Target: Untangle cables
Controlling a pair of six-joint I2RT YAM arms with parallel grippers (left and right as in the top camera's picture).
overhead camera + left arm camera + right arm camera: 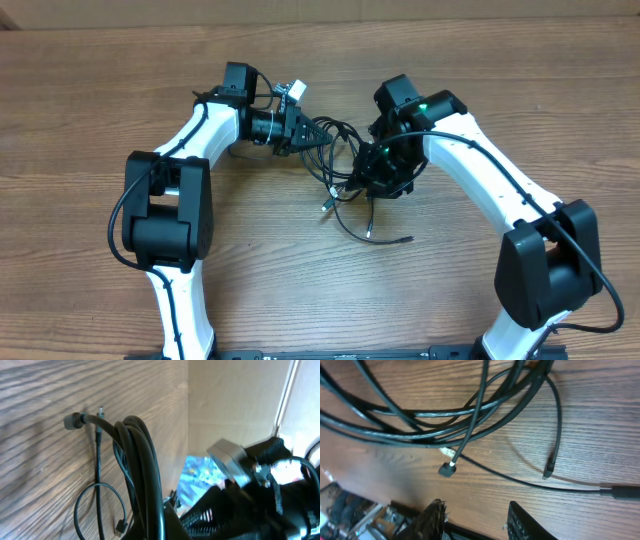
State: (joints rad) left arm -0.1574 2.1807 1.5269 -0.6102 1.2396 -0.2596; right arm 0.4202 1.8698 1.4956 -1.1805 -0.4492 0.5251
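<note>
The cables [340, 165] are thin black cords hanging tangled above the wooden table between my two arms, with loose plug ends toward the front [372, 237]. My left gripper [303, 130] is shut, with the cables [145, 460] hanging in loops at its fingertips [167, 520]. My right gripper [382, 178] hovers low over the right side of the tangle. In the right wrist view its fingers [475, 507] are open with only bare table between them. Several cable strands [420, 420] and a small plug tip [447, 469] hang just beyond them.
The wooden table [300, 280] extends to the front and sides. A beige cardboard wall [230, 400] stands along the far edge. The right arm's black wrist [260, 475] shows close by in the left wrist view. Thicker black cords run along both arms [120, 215].
</note>
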